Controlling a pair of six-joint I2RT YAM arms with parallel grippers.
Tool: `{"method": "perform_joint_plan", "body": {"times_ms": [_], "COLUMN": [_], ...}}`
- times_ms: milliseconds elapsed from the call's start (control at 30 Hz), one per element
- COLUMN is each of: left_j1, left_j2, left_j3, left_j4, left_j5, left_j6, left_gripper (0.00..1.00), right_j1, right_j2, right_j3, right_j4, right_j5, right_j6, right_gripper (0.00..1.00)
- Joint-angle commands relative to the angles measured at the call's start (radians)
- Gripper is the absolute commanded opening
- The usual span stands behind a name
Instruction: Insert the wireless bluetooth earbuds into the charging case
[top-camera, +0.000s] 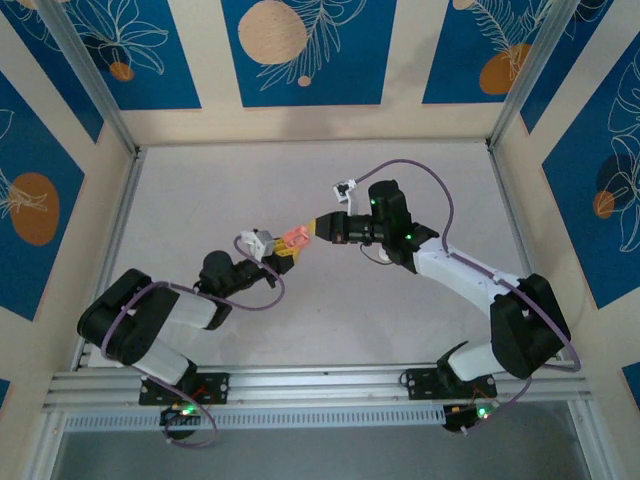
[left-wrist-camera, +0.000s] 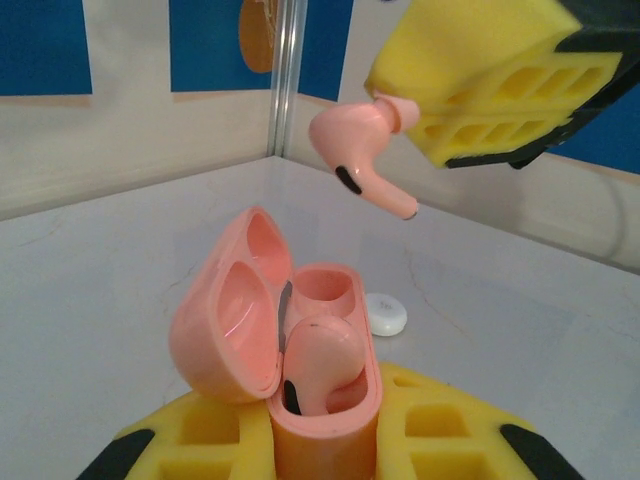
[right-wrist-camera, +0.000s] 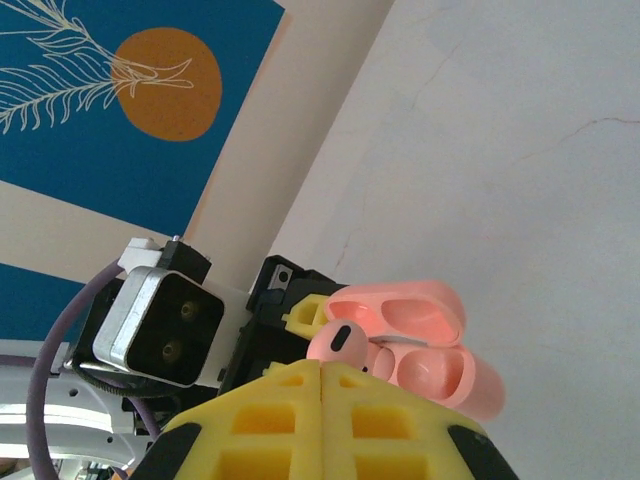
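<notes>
Over the worktop (top-camera: 350, 325), left end effector (top-camera: 278, 256) clamps the charging case (left-wrist-camera: 325, 410). Right end effector (right-wrist-camera: 322, 385), pinching an earbud (left-wrist-camera: 360, 160), should seat it stem-first below.

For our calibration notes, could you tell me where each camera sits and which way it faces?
Top external: above and behind the robot, looking down on the table; left arm and right arm show.
Left wrist: on the left arm, looking along the left fingers clamping the open charging case; right fingers hold an earbud above.
Right wrist: on the right arm, looking past its shut fingers at the case.
Shared: case and earbud show in both wrist views.
</notes>
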Motion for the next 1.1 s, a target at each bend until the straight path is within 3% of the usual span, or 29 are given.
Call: {"method": "perform_joint_plan", "body": {"times_ms": [0,1067], "left_j1": [-0.01,-0.01], "left_j2": [-0.031,-0.134], "left_j3": [0.018,0.031], "left_j4": [0.056,0.056], "left_j5": [0.016,-0.009], "left_j6": [-0.026,-0.122], "left_gripper": [0.19,0.19], "right_j1": [0.007,0.004], "right_j2": [0.007,0.02], "right_j3": [0.008,-0.046], "right_j4": [0.057,0.197], "right_j5": [-0.021,-0.022], "right_j6": [0.002,0.0], "right_gripper": [0.0,0.0]}}
